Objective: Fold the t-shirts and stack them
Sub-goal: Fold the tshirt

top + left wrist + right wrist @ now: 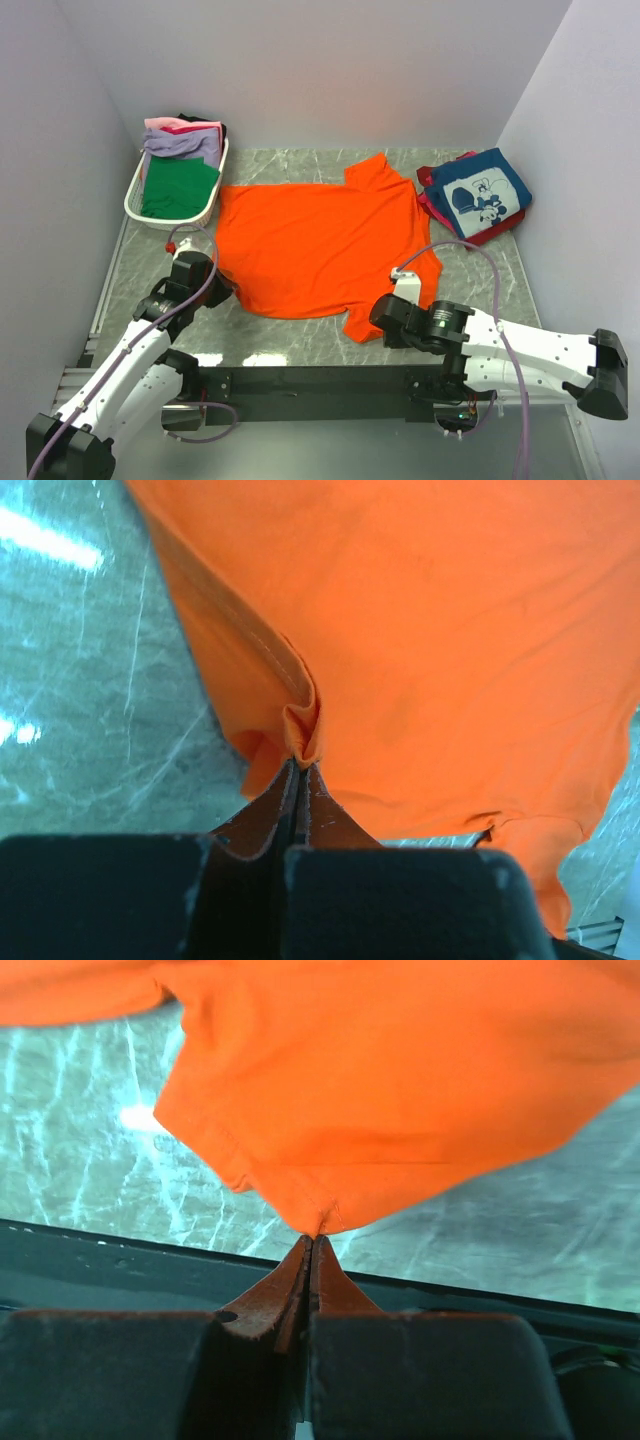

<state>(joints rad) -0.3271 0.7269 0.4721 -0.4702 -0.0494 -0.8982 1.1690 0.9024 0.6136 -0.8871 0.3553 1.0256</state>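
Four fingers (265,820) on one orange t-shirt (310,245)

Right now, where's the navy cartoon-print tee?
Top view: the navy cartoon-print tee sits folded at the far right of the table, on a red tee, just right of the orange t-shirt and by the right wall.

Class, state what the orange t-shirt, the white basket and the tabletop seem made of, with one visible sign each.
The orange t-shirt: soft matte knit cloth, likely cotton; it puckers, with a stitched hem. The white basket: probably rigid plastic; slatted walls. The tabletop: glossy veined stone or marble-look laminate; it reflects lights.
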